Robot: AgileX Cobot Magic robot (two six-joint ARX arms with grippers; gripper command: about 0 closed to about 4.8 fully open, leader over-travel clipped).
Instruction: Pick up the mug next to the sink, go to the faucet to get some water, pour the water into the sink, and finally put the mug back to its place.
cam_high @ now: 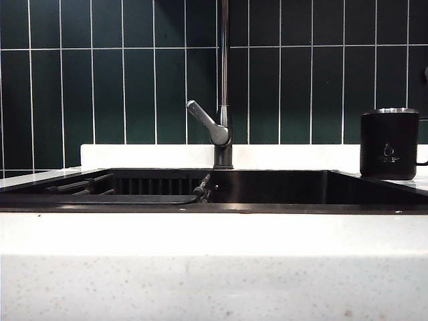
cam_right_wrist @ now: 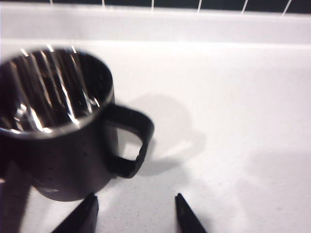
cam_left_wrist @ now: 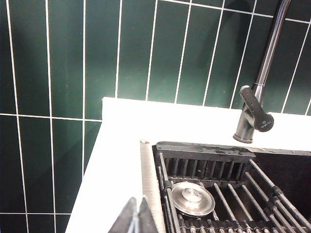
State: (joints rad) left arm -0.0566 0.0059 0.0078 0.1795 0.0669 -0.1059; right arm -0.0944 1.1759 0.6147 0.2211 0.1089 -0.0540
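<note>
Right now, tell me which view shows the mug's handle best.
The right wrist view: the mug is on the left of it, its handle fully visible just beyond the open right gripper. The exterior view shows only a sliver of handle at the frame edge; the left wrist view shows no mug.

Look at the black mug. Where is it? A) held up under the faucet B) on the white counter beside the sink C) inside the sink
B: the mug stands upright on the counter right of the sink, away from the faucet; the right tool is open just short of its handle.
</note>
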